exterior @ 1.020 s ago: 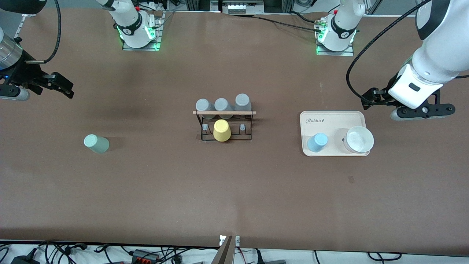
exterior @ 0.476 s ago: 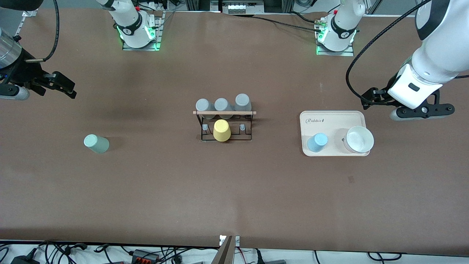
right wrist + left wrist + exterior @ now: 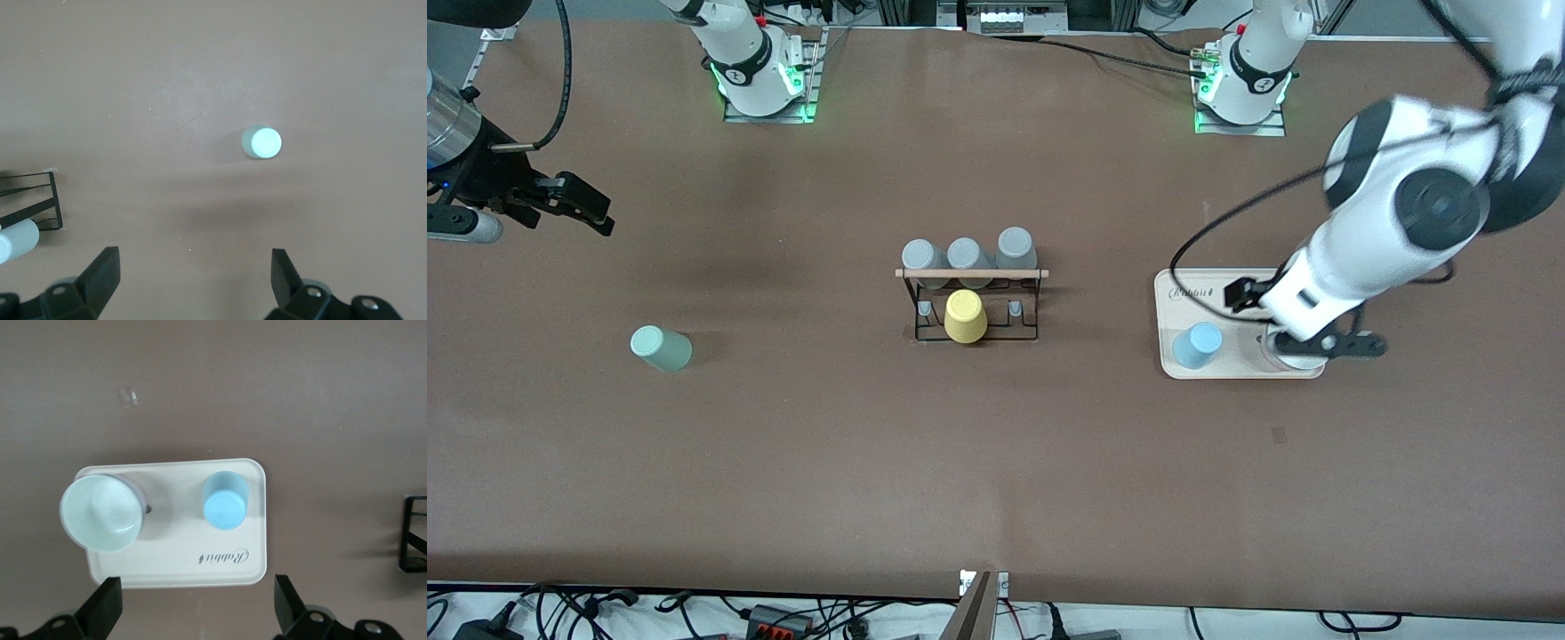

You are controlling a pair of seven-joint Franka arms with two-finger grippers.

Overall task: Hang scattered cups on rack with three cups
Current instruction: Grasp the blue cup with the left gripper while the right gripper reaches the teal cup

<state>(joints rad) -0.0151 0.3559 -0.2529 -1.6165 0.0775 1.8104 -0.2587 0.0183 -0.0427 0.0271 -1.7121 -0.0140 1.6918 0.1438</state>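
The light blue cup (image 3: 1197, 345) stands on a cream tray (image 3: 1227, 302); it also shows in the left wrist view (image 3: 225, 500). The sage-green cup (image 3: 660, 348) stands alone on the table toward the right arm's end, also in the right wrist view (image 3: 261, 142). The black wire rack (image 3: 972, 274) with its wooden rod stands mid-table. My left gripper (image 3: 1303, 347) hangs open and empty over the tray's bowl end (image 3: 197, 608). My right gripper (image 3: 591, 212) (image 3: 193, 280) hovers open and empty over bare table, apart from the sage-green cup.
Three grey cups (image 3: 969, 253) and a yellow cup (image 3: 965, 316) hang on the rack. A white bowl (image 3: 101, 513) sits on the tray (image 3: 180, 563) beside the blue cup, mostly hidden under my left arm in the front view. The rack's corner (image 3: 33, 200) shows in the right wrist view.
My left arm has swung from over the bare table past the tray's end to above the tray's bowl. My right gripper has barely shifted. The cups have not moved.
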